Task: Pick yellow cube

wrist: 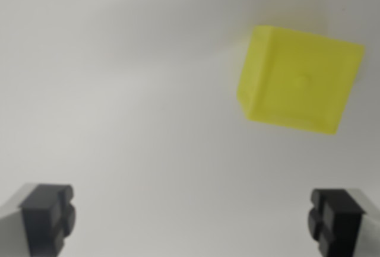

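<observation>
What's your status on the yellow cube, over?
Gripper open, holding nothing. Yellow cube on the white surface, toward the wrist view's upper right, off-centre from the fingers. Nothing in the way.

Plain white surface (119, 91); yellow cube (300, 79) resting on it, ahead of gripper (193, 218), toward wrist view's right, slightly blurred.

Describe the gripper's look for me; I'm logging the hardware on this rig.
Only the fingertips of the gripper show in the wrist view. Each finger ends in a dark grey, blocky, ridged pad mounted on a lighter grey finger body at the frame's edge. No cables or markings are visible; the arm itself is out of view.
</observation>
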### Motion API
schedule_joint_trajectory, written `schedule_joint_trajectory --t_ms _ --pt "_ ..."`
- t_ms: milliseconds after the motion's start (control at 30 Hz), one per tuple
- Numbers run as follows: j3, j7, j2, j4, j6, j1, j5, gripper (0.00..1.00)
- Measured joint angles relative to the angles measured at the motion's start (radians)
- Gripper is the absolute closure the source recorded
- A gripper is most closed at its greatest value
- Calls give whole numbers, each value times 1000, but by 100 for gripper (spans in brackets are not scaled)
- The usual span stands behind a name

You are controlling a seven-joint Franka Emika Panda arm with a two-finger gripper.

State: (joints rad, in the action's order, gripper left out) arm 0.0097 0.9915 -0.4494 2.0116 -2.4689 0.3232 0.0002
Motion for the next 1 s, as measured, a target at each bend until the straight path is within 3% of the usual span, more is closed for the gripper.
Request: schedule_joint_trajectory --t_ms 767,1000 --pt "0 63 -151 -77 -67 87 -7 0" --pt "1 75 -184 -92 -84 98 -10 0"
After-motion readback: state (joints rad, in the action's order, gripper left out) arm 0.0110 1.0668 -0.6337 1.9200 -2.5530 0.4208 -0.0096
